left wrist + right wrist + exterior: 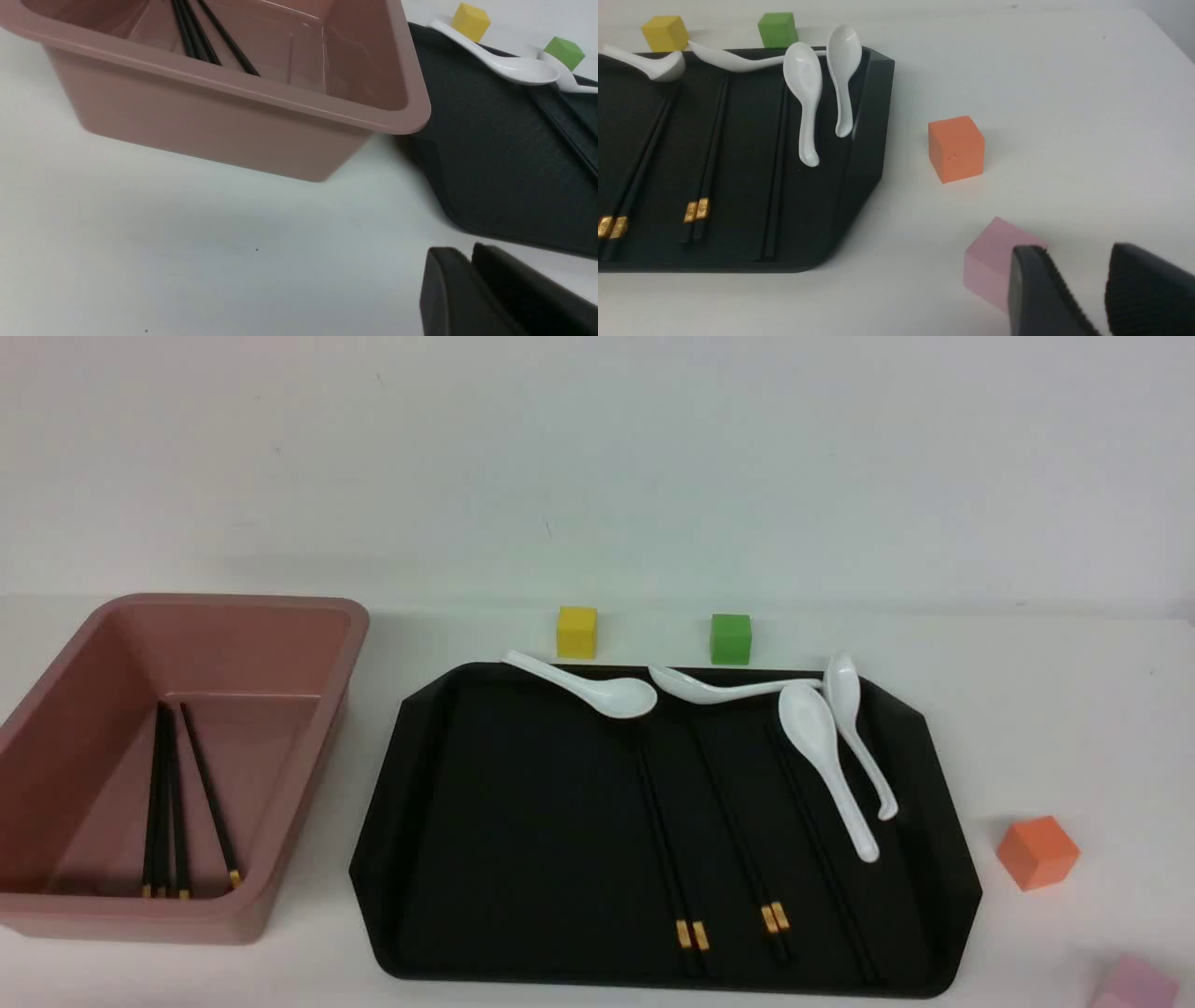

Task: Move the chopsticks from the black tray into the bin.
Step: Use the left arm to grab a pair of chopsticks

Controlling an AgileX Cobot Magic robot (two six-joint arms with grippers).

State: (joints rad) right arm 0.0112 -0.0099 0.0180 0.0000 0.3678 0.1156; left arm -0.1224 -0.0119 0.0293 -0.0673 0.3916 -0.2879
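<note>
On the black tray [523, 821], three pairs of chopsticks [667, 849] flat beside the white spoons [822, 737], more inside the bin [233, 602]; left gripper [469, 254] closed on nothing, right gripper [1078, 254] parted and empty, both clear of the tray.

bin [233, 644] left of tray [523, 821], chopsticks [692, 934] in both

Wall [597, 457]: plain white, matt, filling the upper part of the front view. It has a few faint scuffs and one small dark mark [548, 527] near the centre.
Tabletop [1074, 709]: smooth white surface across the lower part of the frame, meeting the wall at a straight horizontal seam [1027, 609].
Shadow band [280, 569]: soft grey, low on the wall, left of centre.
Light: even and diffuse; shadows soft-edged.
Dark specks [256, 249]: two, on the tabletop, seen in the left wrist view.
</note>
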